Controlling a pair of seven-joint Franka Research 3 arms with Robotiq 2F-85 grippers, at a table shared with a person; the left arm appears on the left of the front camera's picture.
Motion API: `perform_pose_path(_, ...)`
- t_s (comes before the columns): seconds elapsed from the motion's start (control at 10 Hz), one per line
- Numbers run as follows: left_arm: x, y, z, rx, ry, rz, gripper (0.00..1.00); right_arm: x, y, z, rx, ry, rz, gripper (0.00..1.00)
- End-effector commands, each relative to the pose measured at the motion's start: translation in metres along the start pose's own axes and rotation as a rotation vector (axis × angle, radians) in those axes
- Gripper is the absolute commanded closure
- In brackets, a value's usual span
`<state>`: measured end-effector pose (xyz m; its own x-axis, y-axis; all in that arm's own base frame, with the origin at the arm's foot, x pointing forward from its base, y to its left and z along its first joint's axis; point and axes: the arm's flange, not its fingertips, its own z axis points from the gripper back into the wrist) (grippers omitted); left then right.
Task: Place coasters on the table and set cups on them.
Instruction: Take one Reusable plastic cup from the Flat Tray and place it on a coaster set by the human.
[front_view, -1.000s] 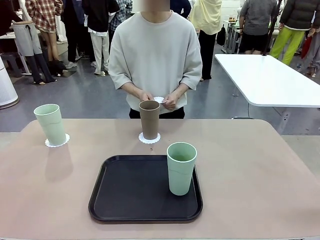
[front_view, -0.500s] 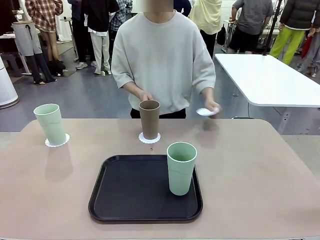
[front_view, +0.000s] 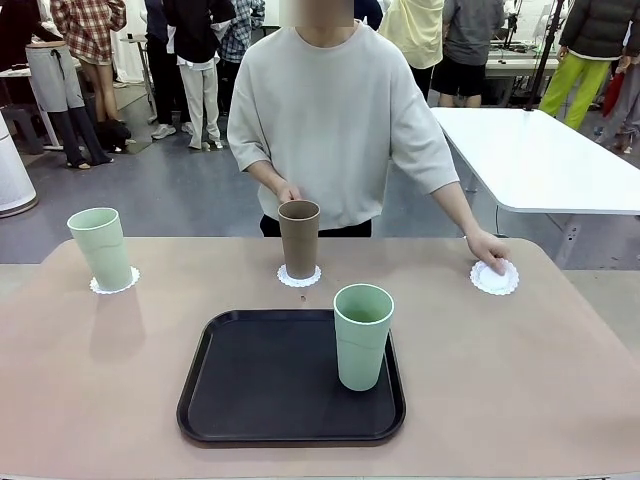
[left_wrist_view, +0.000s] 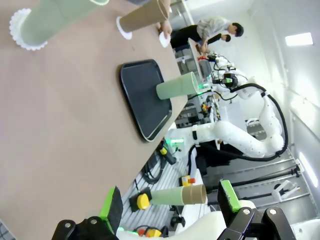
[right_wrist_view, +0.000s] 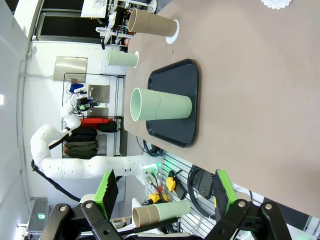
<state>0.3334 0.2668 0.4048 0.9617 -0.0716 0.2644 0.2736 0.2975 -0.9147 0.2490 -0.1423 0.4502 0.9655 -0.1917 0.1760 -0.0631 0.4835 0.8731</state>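
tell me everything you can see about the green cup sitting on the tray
The pale green cup is a tall, handleless tumbler with a matte, plastic-looking surface, tapering from a wide open rim to a narrower base. It stands upright, mouth up, on the right side of the black tray, its base directly on the tray floor. Nothing else touches it.

On the beige table (front_view: 520, 380) the brown cup (front_view: 299, 238) stands upright on a white scalloped coaster (front_view: 299, 278). Well left of the brown cup, a pale green cup (front_view: 100, 247) stands on a second coaster (front_view: 114, 284). Well right of it, a third coaster (front_view: 495, 277) lies flat. Nearer, a second green cup (front_view: 361, 336) stands on a black tray (front_view: 250, 400).
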Motion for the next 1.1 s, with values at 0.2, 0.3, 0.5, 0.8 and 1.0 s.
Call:
perform_pose_path(0.2, 0.001, -0.001, 0.002, 0.0, 0.001, 0.0, 0.0, 0.001, 0.0, -0.001, 0.018, -0.006, 0.009, 0.0)
perform_pose_path(0.3, 0.001, -0.001, 0.002, 0.0, 0.001, 0.0, 0.0, 0.001, 0.0, -0.001, 0.018, -0.006, 0.009, 0.0)
perform_pose_path(0.5, 0.001, -0.001, 0.002, 0.0, 0.001, 0.0, 0.0, 0.0, 0.0, 0.0, 0.0, 0.0, 0.0, 0.0)
perform_pose_path(0.8, 0.001, -0.001, 0.002, 0.0, 0.001, 0.0, 0.0, 0.048, 0.024, -0.033, -0.172, 0.25, 0.342, 0.0)
perform_pose_path(1.0, 0.001, -0.001, 0.002, 0.0, 0.001, 0.0, 0.0, 0.075, 0.058, -0.057, -0.243, 0.271, 0.541, 0.0)
